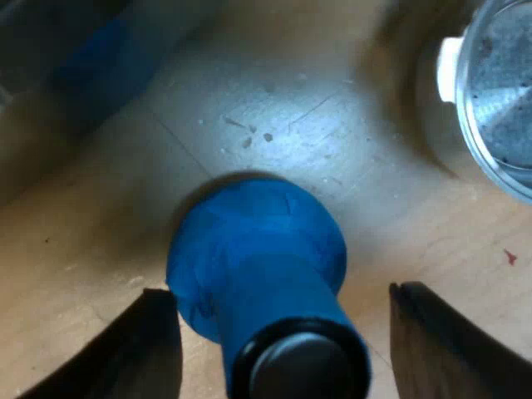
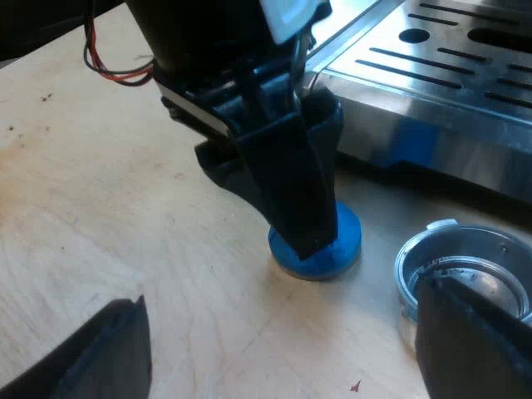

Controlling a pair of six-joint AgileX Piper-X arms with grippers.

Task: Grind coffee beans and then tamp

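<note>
Between left pincer's (image 1: 284, 293) spread fingers (image 1: 150, 341) stands a blue tamper (image 1: 253, 249), apparently black-capped.

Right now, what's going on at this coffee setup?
The left arm's jaws stand open on either side of the blue tamper with a dark cap, upright on the wooden table, not yet gripped. The round metal holder sits close by, beside the steel espresso machine. The right arm's jaws hang open by that holder.
</note>
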